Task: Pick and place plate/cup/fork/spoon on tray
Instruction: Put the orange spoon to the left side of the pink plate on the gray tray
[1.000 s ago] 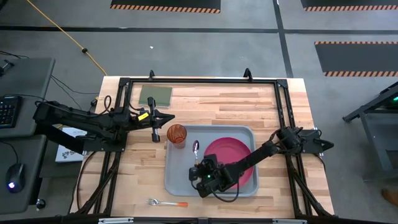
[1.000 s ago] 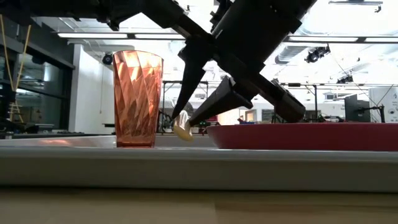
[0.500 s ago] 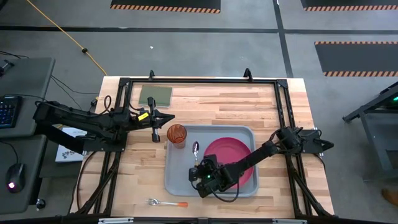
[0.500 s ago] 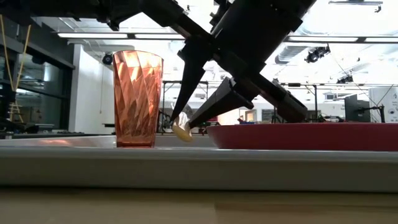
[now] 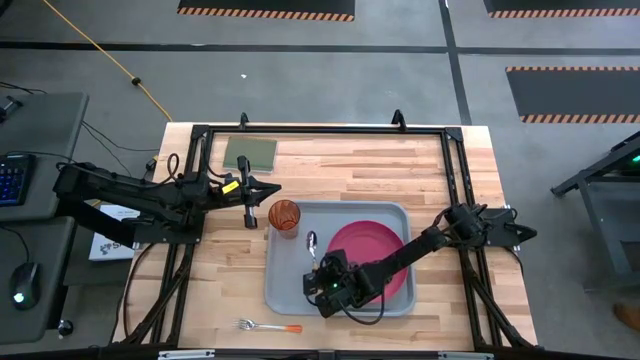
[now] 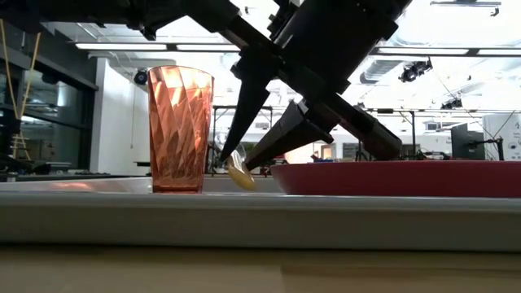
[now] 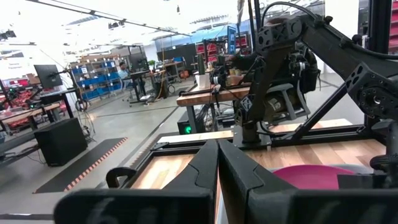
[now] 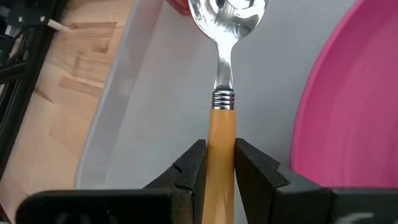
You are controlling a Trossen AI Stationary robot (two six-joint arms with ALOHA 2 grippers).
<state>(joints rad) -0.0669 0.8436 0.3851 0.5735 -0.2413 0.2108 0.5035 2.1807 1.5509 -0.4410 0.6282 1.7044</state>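
Note:
The grey-blue tray [image 5: 290,290] lies mid-table. The pink plate [image 5: 372,250] lies on its right half, and the orange cup [image 5: 285,216] stands upright at its far-left corner. My right gripper [image 5: 323,272] is over the tray, between cup and plate, shut on the spoon [image 5: 312,243], whose silver bowl [image 8: 227,15] points toward the cup. The fork [image 5: 268,326] lies on the table near the near edge. My left gripper [image 5: 274,189] is shut and empty, to the far left of the cup. My right gripper pinches the spoon's orange handle [image 8: 220,134] between its two fingers, a little behind the metal collar. The fingers slant down from the near right and lie along the spoon. The spoon tilts handle-down, its handle end low over the tray floor; I cannot tell whether it touches.
A small green square pad [image 5: 250,153] lies at the table's far left. A black frame [image 5: 320,131] runs around the table's edges. Bare wood shows left of the tray and in front of it, around the fork.
My right gripper has turned slightly while holding the spoon; the spoon's bowl has swung a little toward the cup and sunk slightly toward the tray floor.

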